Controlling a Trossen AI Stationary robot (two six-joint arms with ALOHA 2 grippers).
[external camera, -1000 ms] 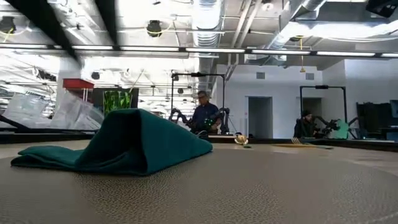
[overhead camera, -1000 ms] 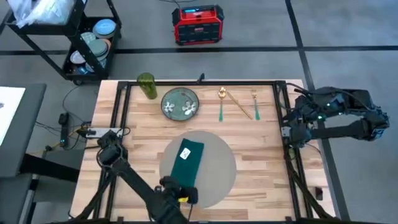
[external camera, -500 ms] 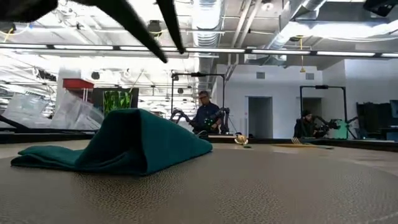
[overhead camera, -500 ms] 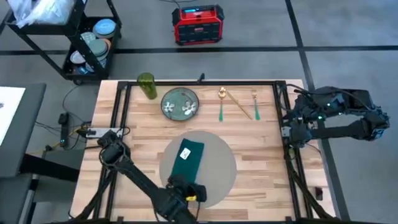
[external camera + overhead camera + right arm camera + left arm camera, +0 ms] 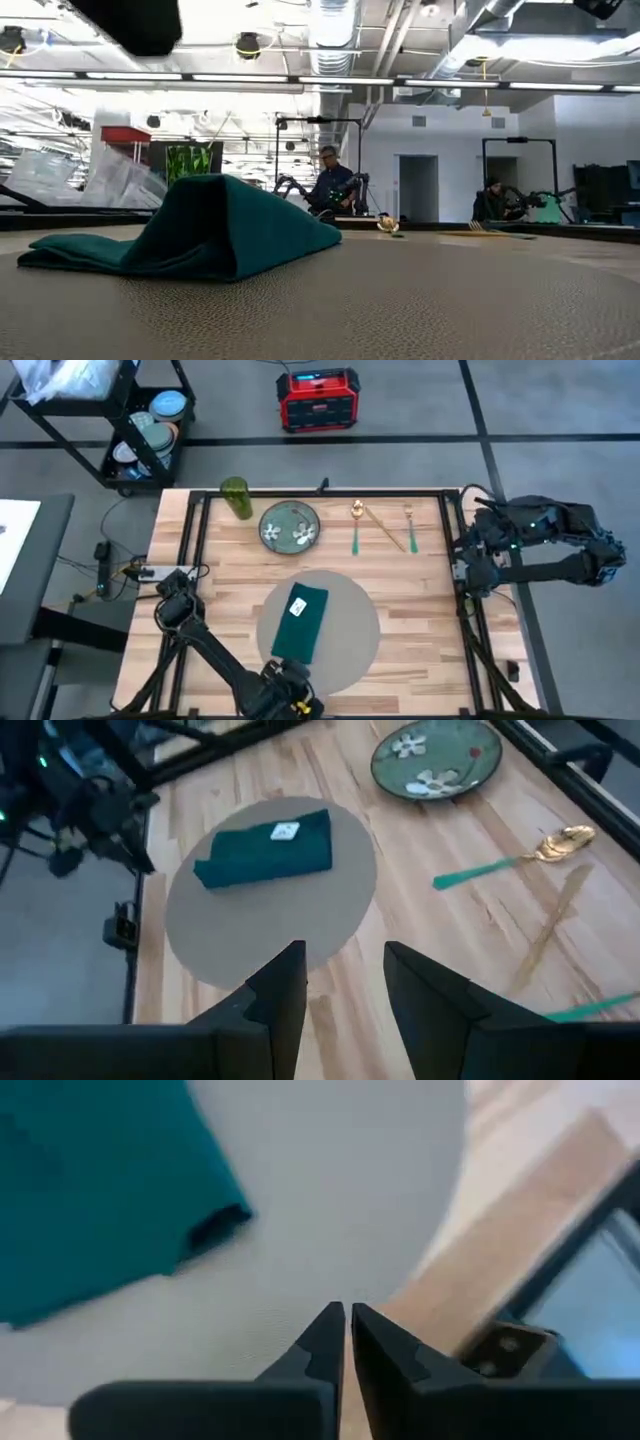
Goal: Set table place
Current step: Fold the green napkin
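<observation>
On the wooden table [image 5: 420,600] lies the place, a round grey-beige mat [image 5: 345,645]. A folded teal napkin [image 5: 301,623] rests flat on the mat's left half; in the low view the napkin [image 5: 200,230] forms a hump. My left gripper [image 5: 290,692] hovers shut over the mat's near edge [image 5: 330,1220], clear of the napkin [image 5: 90,1190]. My right gripper [image 5: 345,982] waits open at the table's right edge [image 5: 468,560], looking toward the mat [image 5: 280,925].
Along the far side stand a green cup [image 5: 236,498], a green floral plate [image 5: 290,525], a gold spoon with a teal handle [image 5: 355,525], a wooden knife [image 5: 385,528] and a fork [image 5: 410,528]. A black shelf cart [image 5: 140,430] and a red box [image 5: 318,398] stand beyond the table.
My left gripper has drawn back from the napkin toward the table's near edge and risen; its arm has left most of the low view. The napkin stays where it lay on the mat.
</observation>
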